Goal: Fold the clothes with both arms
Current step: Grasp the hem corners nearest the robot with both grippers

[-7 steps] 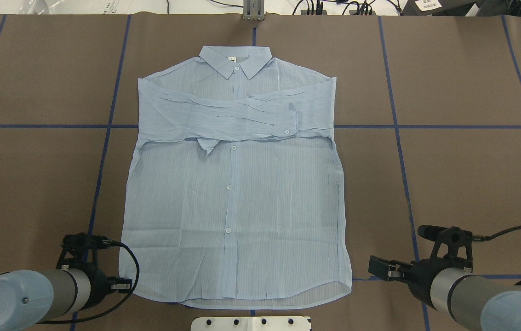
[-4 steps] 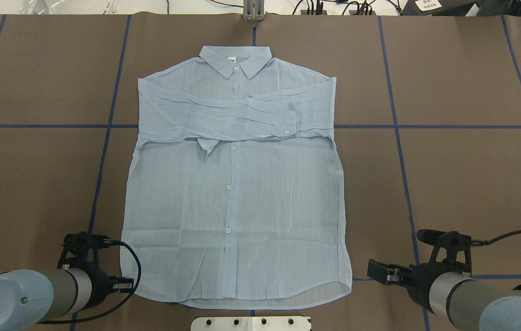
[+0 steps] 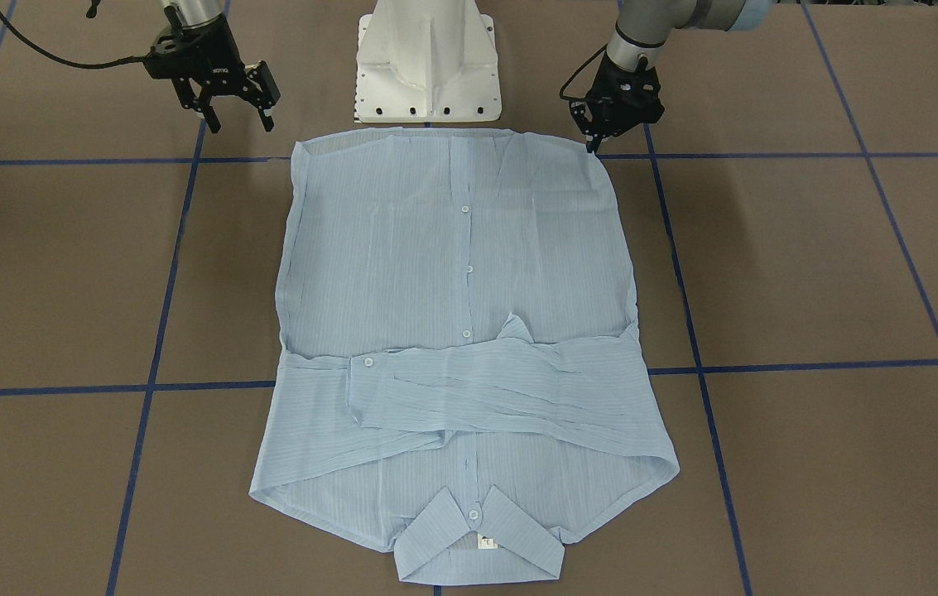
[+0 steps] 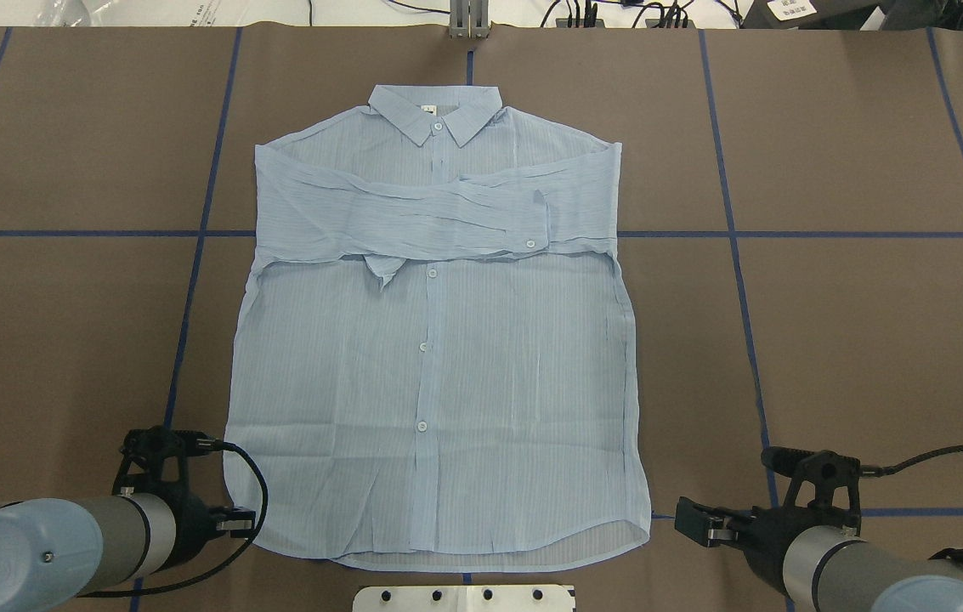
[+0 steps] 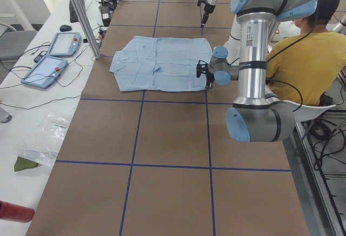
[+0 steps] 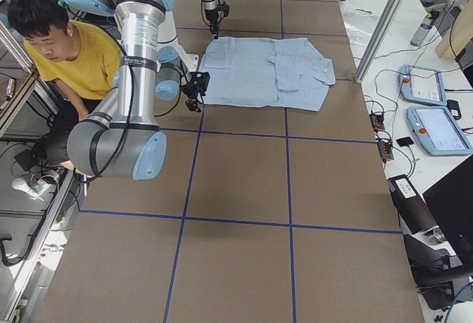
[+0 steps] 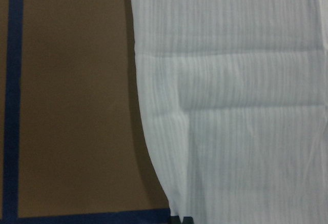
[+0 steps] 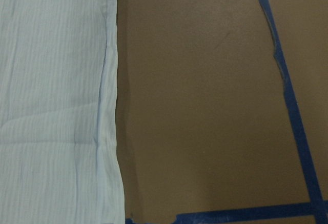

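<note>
Brown surface (image 4: 872,340) crossed by blue tape lines (image 4: 829,234) carries everything. Near the robot's edge, the right hand (image 3: 241,126) hangs empty with its fingers spread, just beside one hem corner of the shirt (image 4: 439,382). The left hand (image 3: 593,142) points down at the other hem corner; its fingers are closed. The shirt lies flat mid-surface, buttons up, hem toward the robot, collar (image 4: 434,110) at the far end, sleeves (image 4: 413,217) folded across the chest.
</note>
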`<state>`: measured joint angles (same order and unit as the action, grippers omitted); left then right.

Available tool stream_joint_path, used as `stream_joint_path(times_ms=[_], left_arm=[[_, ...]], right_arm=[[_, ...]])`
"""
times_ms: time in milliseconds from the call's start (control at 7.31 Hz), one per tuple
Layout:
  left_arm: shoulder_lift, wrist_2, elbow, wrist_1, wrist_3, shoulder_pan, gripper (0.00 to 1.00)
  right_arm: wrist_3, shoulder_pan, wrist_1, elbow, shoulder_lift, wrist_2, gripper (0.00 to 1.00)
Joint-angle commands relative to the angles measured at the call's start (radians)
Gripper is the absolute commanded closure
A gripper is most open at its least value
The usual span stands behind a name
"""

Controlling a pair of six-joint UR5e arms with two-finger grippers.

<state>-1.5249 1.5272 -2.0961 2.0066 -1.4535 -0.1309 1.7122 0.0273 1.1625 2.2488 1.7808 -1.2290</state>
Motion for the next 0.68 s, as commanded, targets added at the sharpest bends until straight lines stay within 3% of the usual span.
stream_joint_path(times_ms=[0,274,548], left_arm=[[0.000,-0.038,-0.001,0.003,-0.001,0.002,1.00],[0.002,-0.071,-0.001,0.003,-0.001,0.002,1.00],[0.002,-0.085,0.001,0.003,-0.001,0.002,1.00]], right_arm=[[0.006,0.020,0.015,-0.056,-0.074,0.022,0.18],[0.044,0.020,0.215,-0.113,-0.266,0.025,0.22],[0.060,0.022,0.218,-0.118,-0.259,0.029,0.28]])
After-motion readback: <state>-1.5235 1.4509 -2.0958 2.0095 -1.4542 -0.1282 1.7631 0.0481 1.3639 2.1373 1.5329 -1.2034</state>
